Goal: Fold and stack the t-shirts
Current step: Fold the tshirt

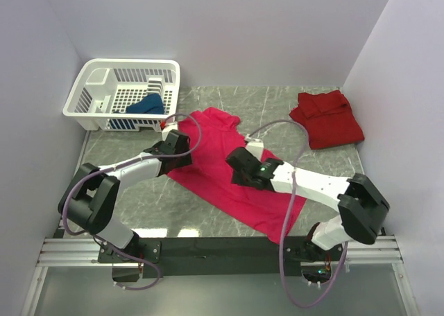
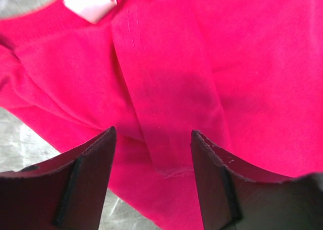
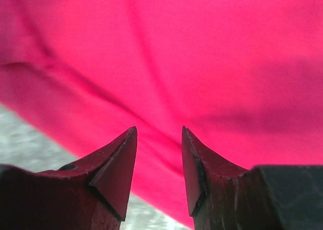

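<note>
The magenta t-shirt (image 1: pixel 220 165) lies spread flat in the middle of the table. It fills the left wrist view (image 2: pixel 212 78) and the right wrist view (image 3: pixel 202 58). My left gripper (image 1: pixel 175 144) is open over the shirt's left edge near the collar, where a white label (image 2: pixel 88 3) shows. My right gripper (image 1: pixel 239 165) is open just above the shirt's middle. Neither holds cloth. The darker red t-shirt (image 1: pixel 326 118) lies folded at the back right. The dark blue t-shirt (image 1: pixel 146 106) sits in the white basket (image 1: pixel 94 87).
The white lattice basket stands at the back left against the wall. White walls close in the table on the left, back and right. The grey marbled tabletop (image 1: pixel 263 101) shows between the shirts.
</note>
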Available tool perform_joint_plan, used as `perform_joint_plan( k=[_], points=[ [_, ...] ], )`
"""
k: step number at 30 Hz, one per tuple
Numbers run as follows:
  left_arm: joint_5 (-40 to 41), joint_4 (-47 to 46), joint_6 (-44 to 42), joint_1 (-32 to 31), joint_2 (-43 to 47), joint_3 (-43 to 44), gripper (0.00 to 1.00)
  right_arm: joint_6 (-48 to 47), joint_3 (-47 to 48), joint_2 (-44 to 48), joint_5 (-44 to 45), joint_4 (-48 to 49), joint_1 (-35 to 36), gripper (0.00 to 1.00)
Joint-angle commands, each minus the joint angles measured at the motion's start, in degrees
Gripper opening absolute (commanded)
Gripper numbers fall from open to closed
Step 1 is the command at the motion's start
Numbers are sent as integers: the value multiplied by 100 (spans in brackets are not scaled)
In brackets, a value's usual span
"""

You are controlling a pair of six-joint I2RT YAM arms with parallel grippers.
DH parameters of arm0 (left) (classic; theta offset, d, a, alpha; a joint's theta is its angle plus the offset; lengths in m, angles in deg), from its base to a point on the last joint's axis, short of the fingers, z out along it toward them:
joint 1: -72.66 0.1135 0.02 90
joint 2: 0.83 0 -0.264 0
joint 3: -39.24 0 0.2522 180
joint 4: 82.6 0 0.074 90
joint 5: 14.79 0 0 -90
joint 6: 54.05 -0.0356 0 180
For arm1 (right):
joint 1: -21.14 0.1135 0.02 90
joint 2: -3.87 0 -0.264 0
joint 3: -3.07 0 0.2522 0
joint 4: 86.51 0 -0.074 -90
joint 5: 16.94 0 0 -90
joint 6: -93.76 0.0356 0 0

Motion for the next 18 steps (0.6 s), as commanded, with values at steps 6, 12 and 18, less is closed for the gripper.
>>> perform_joint_plan(
  k=[6, 12, 18],
  points=[
    [-561, -237, 256, -21, 84, -279, 58, -385, 922, -604, 164, 217, 404, 47],
    [-843, -352, 361, -83, -12, -358, 44, -385, 826, -465, 208, 217, 404, 47],
    [-861, -334, 440, -241, 5, -279, 27, -359, 703, -218, 340, 138, 395, 47]
  ],
)
